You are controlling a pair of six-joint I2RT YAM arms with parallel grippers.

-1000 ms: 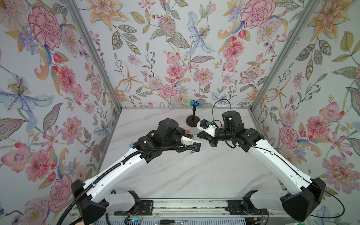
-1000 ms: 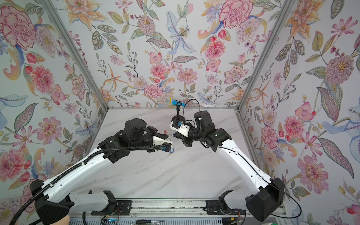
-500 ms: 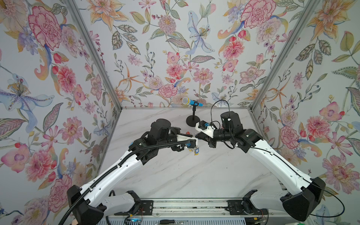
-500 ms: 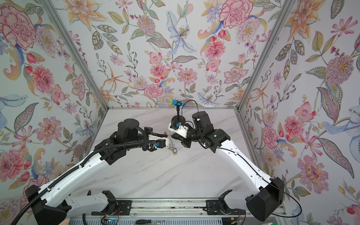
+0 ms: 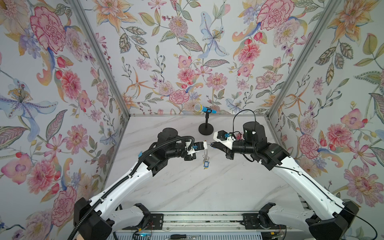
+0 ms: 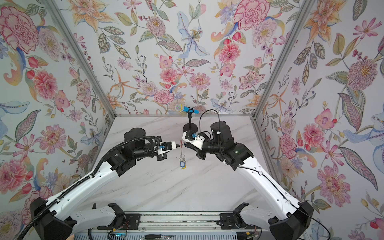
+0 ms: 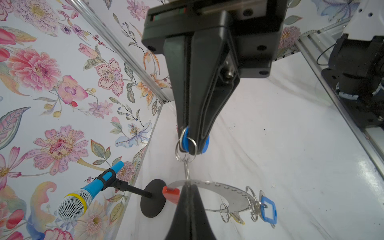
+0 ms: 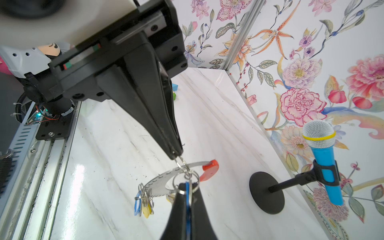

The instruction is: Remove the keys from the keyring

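Note:
The keyring (image 7: 228, 193) is a thin grey metal hoop with a red sleeve (image 7: 170, 192). It hangs above the marble table between both grippers. My left gripper (image 7: 188, 188) is shut on its band beside the red sleeve. My right gripper (image 8: 188, 187) is shut on a blue key tag (image 7: 184, 141), and that tag's split ring still links to the hoop. More keys (image 8: 143, 203) with blue and yellow tags dangle at the hoop's low end. In both top views the left gripper (image 5: 206, 145) (image 6: 178, 146) and right gripper (image 5: 211, 143) (image 6: 185, 145) nearly meet tip to tip, with a blue tag (image 6: 182, 164) hanging below.
A toy microphone (image 5: 202, 108) stands on a round black base (image 5: 205, 129) just behind the grippers, near the back wall. Floral walls close in the table on three sides. The arms' mounting rail (image 5: 197, 220) runs along the front edge.
The left arm has turned its gripper in place. The two gripper tips now stand slightly apart, and the keyring with its keys hangs visibly below them. Both grippers stay shut.

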